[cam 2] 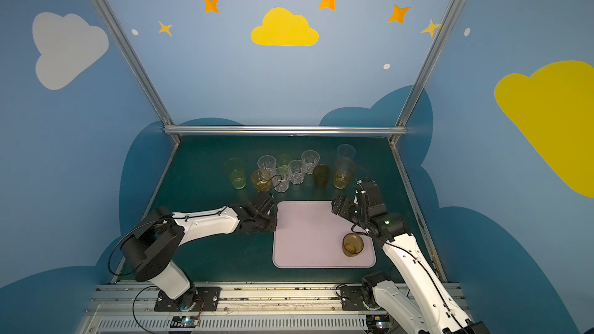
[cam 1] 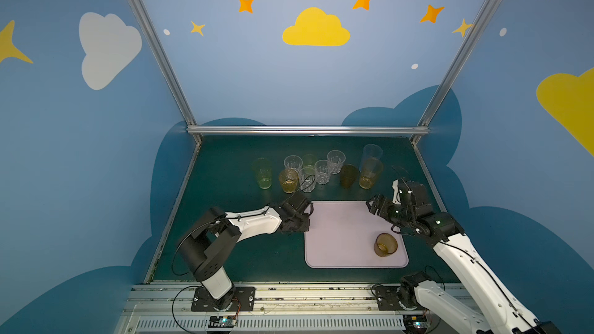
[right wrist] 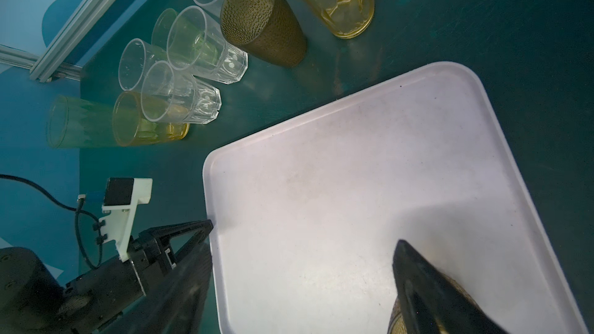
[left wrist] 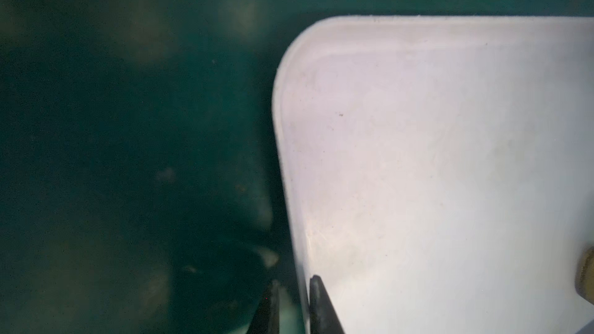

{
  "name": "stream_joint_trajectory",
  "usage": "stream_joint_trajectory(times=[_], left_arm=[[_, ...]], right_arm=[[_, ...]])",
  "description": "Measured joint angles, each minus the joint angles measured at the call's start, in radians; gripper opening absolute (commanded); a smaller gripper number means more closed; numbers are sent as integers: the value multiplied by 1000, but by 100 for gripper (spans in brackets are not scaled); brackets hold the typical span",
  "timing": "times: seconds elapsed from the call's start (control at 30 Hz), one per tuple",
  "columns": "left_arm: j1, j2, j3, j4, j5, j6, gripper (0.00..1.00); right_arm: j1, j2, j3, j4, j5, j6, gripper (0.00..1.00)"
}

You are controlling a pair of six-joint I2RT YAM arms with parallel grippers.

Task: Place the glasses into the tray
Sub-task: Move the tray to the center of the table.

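The pale lilac tray (cam 1: 340, 239) (cam 2: 308, 239) lies on the green table, with one short brown glass (cam 1: 385, 244) (cam 2: 353, 245) upright in its near right corner. Several more glasses stand in a cluster (cam 1: 323, 171) (right wrist: 193, 59) behind the tray, from a tall green one (cam 1: 263, 173) to a tall amber one (cam 1: 370, 173). My left gripper (left wrist: 295, 281) (cam 1: 306, 226) sits astride the tray's (left wrist: 418, 155) left rim, jaws closed down around it. My right gripper (right wrist: 305, 245) (cam 1: 371, 207) hangs open over the tray's (right wrist: 321, 171) far right corner, holding nothing; the brown glass (right wrist: 397, 319) peeks from under one finger.
An aluminium rail (cam 1: 308, 130) and blue walls close the back and sides. Both arm bases stand on the front rail (cam 1: 289, 297). The left arm's cable loop (cam 1: 308, 179) hangs close to the nearest clear glass. Bare green table (cam 1: 225, 252) lies left of the tray.
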Motion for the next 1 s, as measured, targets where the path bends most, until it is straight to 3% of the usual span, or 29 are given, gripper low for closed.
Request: stream_joint_trajectory(times=[0.43,1.0], left_arm=[[-3,0,5,-13,-18,-20,20],[-6,3,7,-10,-19,-39,15]], right_arm=[[0,7,-7,2,8,3,88],[-5,-17,-22,2,19,6,88]])
